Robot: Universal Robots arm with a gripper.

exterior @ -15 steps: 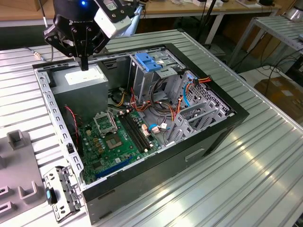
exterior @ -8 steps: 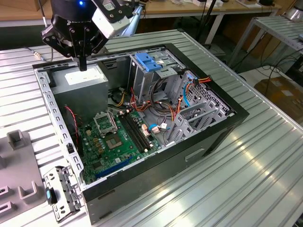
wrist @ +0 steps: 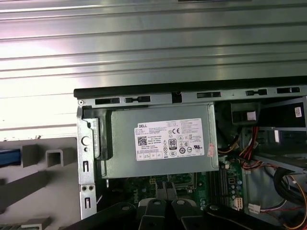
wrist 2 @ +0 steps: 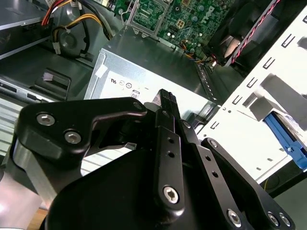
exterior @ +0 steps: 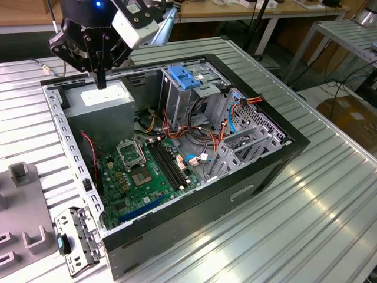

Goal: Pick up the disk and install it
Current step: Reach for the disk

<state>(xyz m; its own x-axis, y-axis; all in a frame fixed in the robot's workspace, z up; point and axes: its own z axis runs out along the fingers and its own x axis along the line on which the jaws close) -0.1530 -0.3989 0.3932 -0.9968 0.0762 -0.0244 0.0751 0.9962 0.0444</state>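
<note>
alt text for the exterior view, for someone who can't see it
A black claw hangs above the grey power-supply box in a corner of an open computer case, which lies on a ribbed metal table. A green motherboard shows inside.

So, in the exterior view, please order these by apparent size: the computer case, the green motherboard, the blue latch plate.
Largest to smallest:
1. computer case
2. green motherboard
3. blue latch plate
The gaps are clear.
</note>
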